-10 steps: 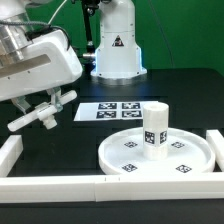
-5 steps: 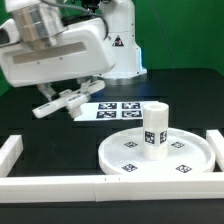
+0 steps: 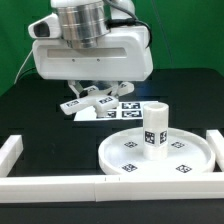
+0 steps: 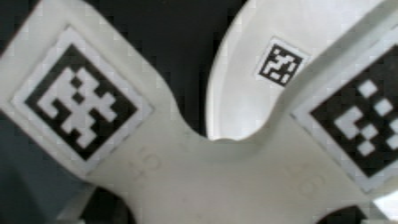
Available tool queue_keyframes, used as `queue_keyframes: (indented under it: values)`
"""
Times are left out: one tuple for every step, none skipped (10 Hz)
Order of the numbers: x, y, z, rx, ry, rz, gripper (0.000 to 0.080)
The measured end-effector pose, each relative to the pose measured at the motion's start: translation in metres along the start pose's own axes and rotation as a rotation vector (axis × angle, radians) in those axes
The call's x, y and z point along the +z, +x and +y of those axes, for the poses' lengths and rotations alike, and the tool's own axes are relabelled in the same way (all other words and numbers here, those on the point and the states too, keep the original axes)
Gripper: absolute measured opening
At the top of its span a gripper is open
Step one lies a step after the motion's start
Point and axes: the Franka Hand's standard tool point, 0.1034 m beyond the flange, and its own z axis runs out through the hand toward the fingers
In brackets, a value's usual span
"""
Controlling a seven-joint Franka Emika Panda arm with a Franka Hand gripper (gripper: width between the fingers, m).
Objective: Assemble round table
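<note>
Round table set: white plastic, with black-and-white square tags on every part. Counted: one rimmed disc [image 3: 156, 171], one short thick leg [image 3: 155, 130], one cross-shaped foot [image 3: 88, 101].

The disc is laid flat near the counter's front edge, toward the exterior view's right. The leg is stood upright inside its rim, at about the middle.

The foot is held clear of the counter, clenched in the gripper [image 3: 96, 92] toward the far edge, and the marker board [image 3: 124, 110] is partly hidden by it. Two tagged foot arms are seen close in the wrist view.

Three stretches of border bar [image 3: 50, 185] are counted, along the front edge and both sides.
</note>
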Motion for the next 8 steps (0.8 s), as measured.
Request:
queue_keyframes:
  values:
    - [-0.022,0.006,-0.006,-0.043,-0.043,-0.023,0.0449]
    - [-0.039,0.012,-0.020,-0.071,-0.044,0.003,0.0449]
    - [-0.047,0.011,-0.032,-0.101,-0.050,0.006,0.0449]
    - [-0.054,0.013,-0.048,-0.141,-0.056,0.024,0.0449]
    - [-0.050,0.013,-0.046,-0.138,-0.053,0.020,0.0449]
    - [-0.049,0.013,-0.043,-0.134,-0.054,0.018,0.0449]
    - [-0.049,0.012,-0.044,-0.136,-0.054,0.017,0.0449]
    - [-0.048,0.012,-0.046,-0.140,-0.055,0.017,0.0449]
